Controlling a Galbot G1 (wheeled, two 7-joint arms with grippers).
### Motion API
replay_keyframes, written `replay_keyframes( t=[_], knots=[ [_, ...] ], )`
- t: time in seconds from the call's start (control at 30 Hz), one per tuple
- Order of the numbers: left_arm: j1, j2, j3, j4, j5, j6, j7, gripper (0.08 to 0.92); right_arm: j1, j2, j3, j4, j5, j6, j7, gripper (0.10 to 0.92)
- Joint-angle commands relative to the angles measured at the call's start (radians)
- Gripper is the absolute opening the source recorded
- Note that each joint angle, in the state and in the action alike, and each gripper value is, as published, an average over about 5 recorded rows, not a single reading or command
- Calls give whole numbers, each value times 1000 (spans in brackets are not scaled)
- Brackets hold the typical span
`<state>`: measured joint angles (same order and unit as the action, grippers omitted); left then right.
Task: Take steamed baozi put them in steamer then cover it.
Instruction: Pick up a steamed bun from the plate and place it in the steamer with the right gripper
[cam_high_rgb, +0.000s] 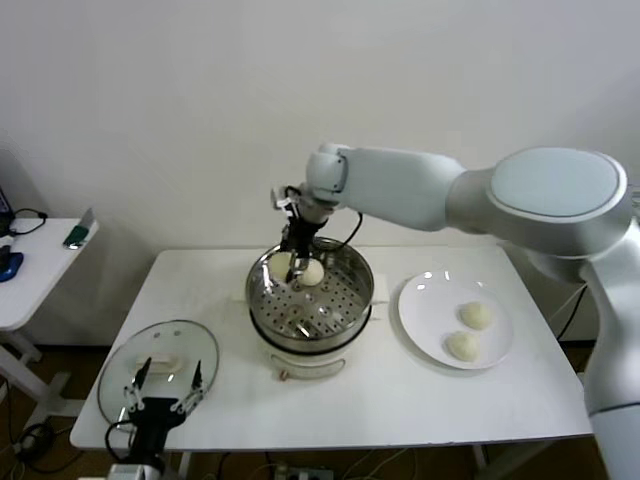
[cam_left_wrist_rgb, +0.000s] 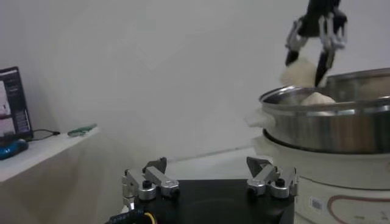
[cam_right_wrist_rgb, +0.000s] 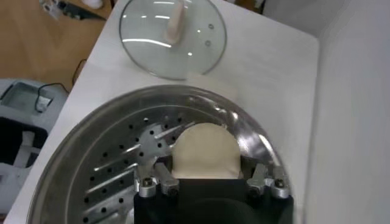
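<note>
Head view: at frame centre, the round shiny steel steamer basket with perforated floor (cam_high_rgb: 312, 293) sits on its white electric pot base (cam_high_rgb: 305, 357) on the white desk (cam_high_rgb: 400, 395). The right gripper (cam_high_rgb: 297, 262) reaches down from the upper middle, its fingers pinching a smooth cream-white round bun (cam_high_rgb: 311, 271) over the far left part of the basket, with another bun (cam_high_rgb: 282, 264) just beside it on the right. At right of centre, a flat white round plate (cam_high_rgb: 432, 303) carries two more buns (cam_high_rgb: 476, 315) (cam_high_rgb: 461, 345). At lower left, the round clear glass lid with metal rim and cream-white bar handle (cam_high_rgb: 158, 368) lies flat on the desk; the left gripper (cam_high_rgb: 161, 388) hovers over its near edge, fingers spread wide. Left wrist view: the spread fingers (cam_left_wrist_rgb: 145, 182) occupy the bottom centre; the steamer (cam_left_wrist_rgb: 332, 119) fills the right side, and at upper right the right gripper (cam_left_wrist_rgb: 306, 59) pinches a bun (cam_left_wrist_rgb: 298, 73) above the rim, a second bun (cam_left_wrist_rgb: 318, 98) showing just over it. Right wrist view: the held bun (cam_right_wrist_rgb: 205, 152) sits between the fingers (cam_right_wrist_rgb: 159, 179) at bottom centre, over the perforated floor (cam_right_wrist_rgb: 119, 182); the lid (cam_right_wrist_rgb: 172, 36) lies at top centre.
</note>
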<state>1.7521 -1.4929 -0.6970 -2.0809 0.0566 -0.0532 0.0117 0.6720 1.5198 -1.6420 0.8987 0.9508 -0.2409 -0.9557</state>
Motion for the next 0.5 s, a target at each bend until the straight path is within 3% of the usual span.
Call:
replay_keyframes(
  t=[0.03,0.5],
  knots=[
    [1,7,-7,0,3,-1,0,823,-53,50,-46,3,15,-9,22,712],
    [-28,20,-7,27,0,3,-1,823,-109,62,-38,-35,-19,-7,27,734]
  ],
)
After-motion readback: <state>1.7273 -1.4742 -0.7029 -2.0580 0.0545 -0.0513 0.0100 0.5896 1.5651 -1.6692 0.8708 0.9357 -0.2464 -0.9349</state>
